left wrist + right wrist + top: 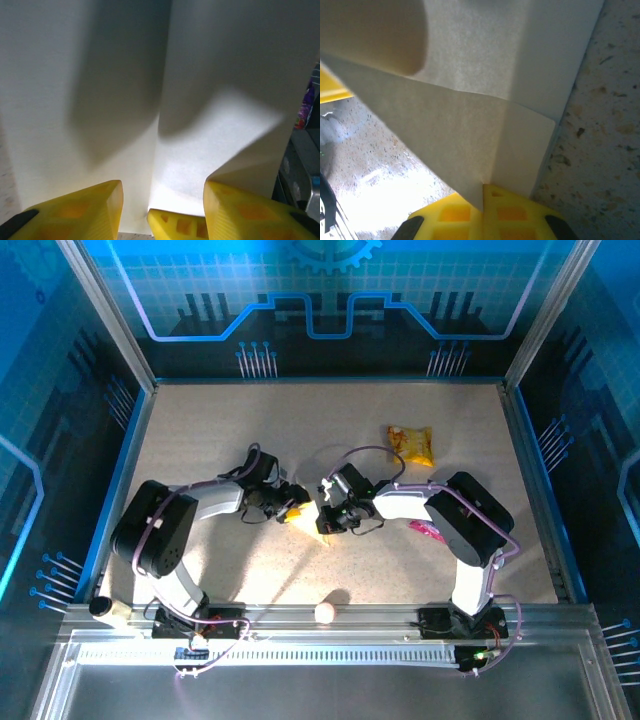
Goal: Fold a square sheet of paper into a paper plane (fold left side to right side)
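pinching the square sheet of paper point(470, 125) tight in my right gripper point(487, 191), i am holding its folded corner over the middle of the table point(400, 570), while my left gripper point(162, 186) is standing half apart, fingers straddling the creased sheet.

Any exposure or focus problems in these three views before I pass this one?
Top external: uneven light, and the light strip at the near edge glares. Left wrist: soft shadows band the white paper, with one patch lit bright; the left gripper's fingers are fairly sharp. Right wrist: the table at lower left is blown out, and a pale shape at upper left is out of focus.
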Controlling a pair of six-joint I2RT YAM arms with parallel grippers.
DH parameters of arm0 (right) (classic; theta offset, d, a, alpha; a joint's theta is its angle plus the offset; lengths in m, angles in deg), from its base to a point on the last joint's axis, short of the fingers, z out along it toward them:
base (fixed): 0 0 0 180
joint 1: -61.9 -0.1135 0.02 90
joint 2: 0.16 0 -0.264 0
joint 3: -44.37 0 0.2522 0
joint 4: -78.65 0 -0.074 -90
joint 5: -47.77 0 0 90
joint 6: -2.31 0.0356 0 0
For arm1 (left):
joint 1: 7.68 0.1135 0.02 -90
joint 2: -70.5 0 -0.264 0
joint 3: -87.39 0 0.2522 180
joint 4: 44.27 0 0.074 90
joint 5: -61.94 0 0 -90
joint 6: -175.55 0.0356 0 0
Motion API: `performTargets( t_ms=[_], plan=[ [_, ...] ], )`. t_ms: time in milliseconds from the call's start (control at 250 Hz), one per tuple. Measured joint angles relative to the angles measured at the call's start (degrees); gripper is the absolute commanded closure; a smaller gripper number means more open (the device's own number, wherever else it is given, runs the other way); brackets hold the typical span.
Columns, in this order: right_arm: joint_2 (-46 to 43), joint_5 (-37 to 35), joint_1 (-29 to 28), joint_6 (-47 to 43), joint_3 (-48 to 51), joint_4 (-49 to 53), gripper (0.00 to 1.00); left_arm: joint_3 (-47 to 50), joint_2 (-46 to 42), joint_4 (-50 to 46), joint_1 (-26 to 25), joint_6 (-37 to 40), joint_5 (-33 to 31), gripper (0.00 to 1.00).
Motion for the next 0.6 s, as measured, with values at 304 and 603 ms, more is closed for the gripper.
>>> performTargets(
  t_ms=[304, 603],
  plan=[
    [-0.1, 1.1, 0.4, 0.9, 1.6, -2.8, 0.88, -2.5, 3.7, 0.3, -1.0, 0.5, -0.5, 0.53],
    [-1.3, 1.7, 0.6, 1.7, 3.1, -4.7, 0.80, -2.9, 4.2, 0.2, -1.5, 1.4, -1.3, 0.53]
  ],
)
